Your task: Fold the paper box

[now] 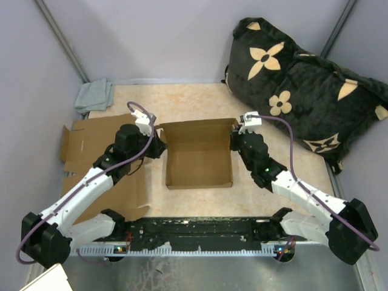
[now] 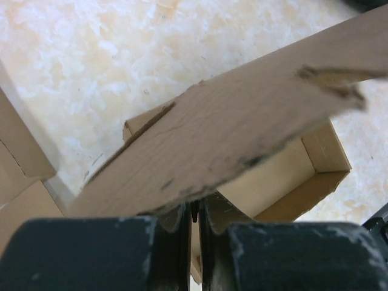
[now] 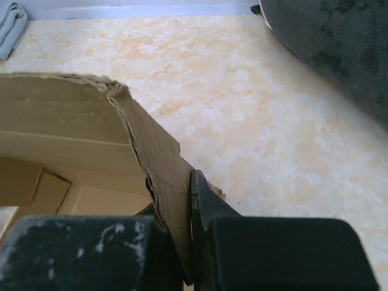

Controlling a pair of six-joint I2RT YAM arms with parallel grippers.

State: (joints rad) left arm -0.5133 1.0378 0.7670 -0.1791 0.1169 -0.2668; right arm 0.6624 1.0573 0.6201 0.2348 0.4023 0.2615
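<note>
With the open box (image 1: 199, 159) on the table (image 1: 182, 103), our left gripper (image 2: 194, 213) clamped on its left flap and our right gripper (image 3: 190, 212) on its right wall, we feared an uneven pull would tear the frayed cardboard.

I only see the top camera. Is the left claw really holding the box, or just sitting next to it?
Observer: It's holding it. The left wrist camera shows the left gripper pinched shut on a cardboard flap of the box.
Operator: What about the other claw?
Observer: Its own camera shows the right gripper shut on the box's right wall.
Operator: Is the cardboard neat?
Observer: No. Up close, that wall's top edge looks ragged and torn.
</note>
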